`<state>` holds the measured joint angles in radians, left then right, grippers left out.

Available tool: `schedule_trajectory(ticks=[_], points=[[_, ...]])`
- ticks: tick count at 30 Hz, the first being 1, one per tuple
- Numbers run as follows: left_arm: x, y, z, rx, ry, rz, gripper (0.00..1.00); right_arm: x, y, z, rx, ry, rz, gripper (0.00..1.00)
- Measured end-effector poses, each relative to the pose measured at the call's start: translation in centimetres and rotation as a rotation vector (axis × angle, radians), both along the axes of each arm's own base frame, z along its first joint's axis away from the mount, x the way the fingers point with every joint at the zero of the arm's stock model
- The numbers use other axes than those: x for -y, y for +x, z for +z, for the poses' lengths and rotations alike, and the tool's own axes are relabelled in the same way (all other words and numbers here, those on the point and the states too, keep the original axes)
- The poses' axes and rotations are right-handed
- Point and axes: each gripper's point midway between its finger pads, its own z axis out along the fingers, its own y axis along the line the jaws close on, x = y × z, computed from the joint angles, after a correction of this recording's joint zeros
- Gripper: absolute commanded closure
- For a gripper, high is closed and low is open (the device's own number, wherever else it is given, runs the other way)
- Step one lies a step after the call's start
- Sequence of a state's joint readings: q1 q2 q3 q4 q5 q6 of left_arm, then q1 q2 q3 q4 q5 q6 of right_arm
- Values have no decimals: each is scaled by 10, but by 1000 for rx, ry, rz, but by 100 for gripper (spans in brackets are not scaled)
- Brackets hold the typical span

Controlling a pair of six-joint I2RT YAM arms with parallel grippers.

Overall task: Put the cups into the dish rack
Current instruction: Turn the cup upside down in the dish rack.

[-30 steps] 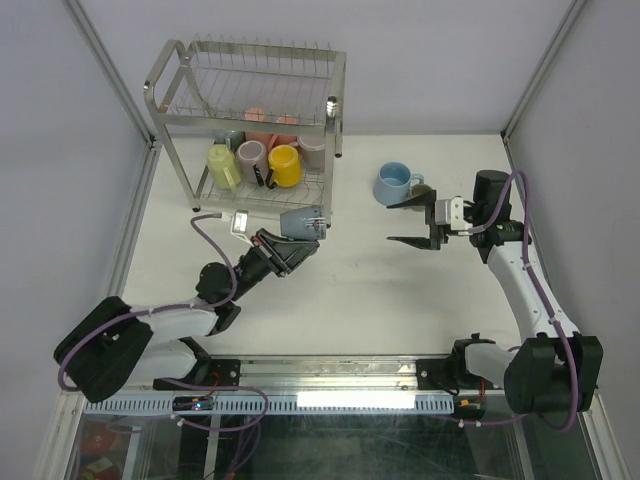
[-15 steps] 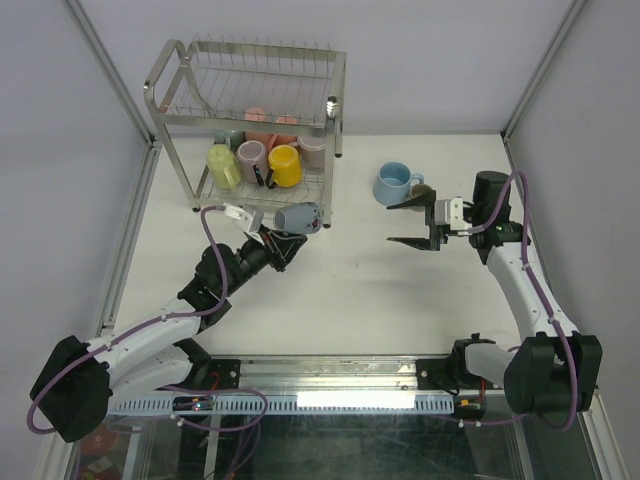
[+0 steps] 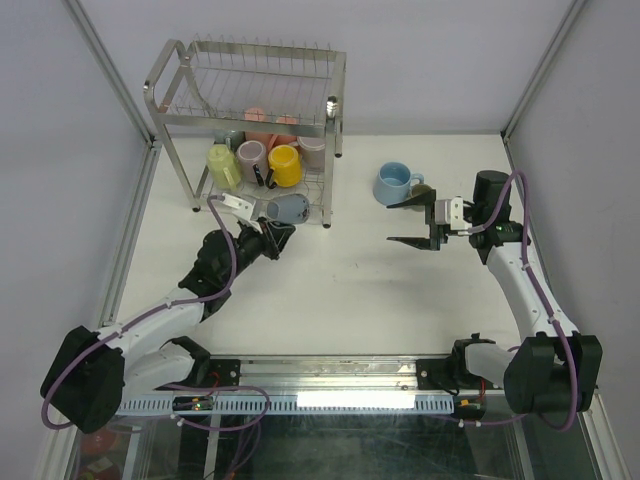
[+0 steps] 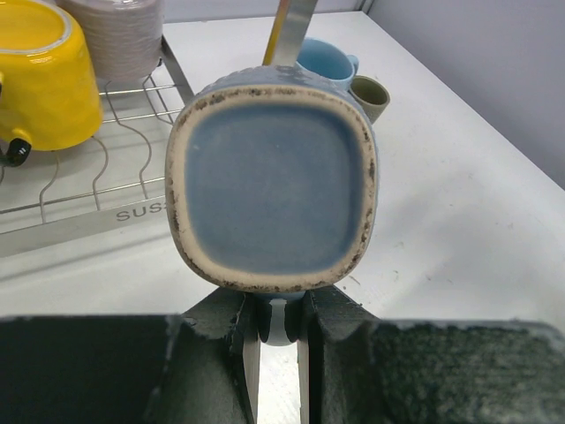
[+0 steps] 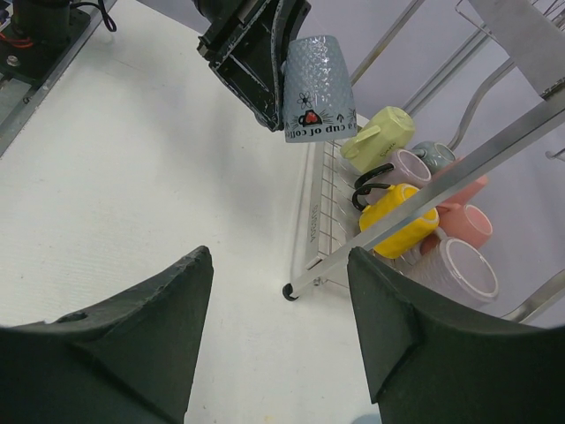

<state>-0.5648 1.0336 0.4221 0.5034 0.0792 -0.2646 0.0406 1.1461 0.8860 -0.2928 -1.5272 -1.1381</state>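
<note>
Left gripper [image 3: 268,236] is over the table [image 3: 350,290], left of centre. Its fingers [image 4: 221,331] are narrow and pinch the handle of the grey mug [image 3: 289,210]. The mug's base faces the wrist camera and its mouth points away to the right. It sits at the near right corner of the lower shelf; we cannot tell whether it touches the wire.

Right gripper [image 3: 408,222] is off to the right with its fingers wide, holding nothing. Just beyond it, a blue mug [image 3: 392,183] stands on the table with an olive mug [image 3: 421,190] just beside it on the right.

On the rack's lower shelf we see a pale green mug [image 3: 222,166], a lilac mug [image 3: 250,158] and a yellow mug [image 3: 285,166] lying in the near row, with pink mugs [image 3: 257,116] farther back.
</note>
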Motion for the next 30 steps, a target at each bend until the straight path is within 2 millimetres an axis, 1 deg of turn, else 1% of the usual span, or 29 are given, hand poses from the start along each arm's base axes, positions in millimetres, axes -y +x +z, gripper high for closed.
schedule_trajectory(ticks=[9,18,24,30], points=[[-11,24,-12,-19,36,52,100,0,0,0,-8,0,-2,34],[-16,58,-25,-36,70,100,100,0,0,0,-8,0,-2,34],[-8,78,-31,-42,97,100,100,0,1,1,-4,0,-2,34],[2,107,-41,-51,126,105,100,1,1,0,-5,0,-3,34]])
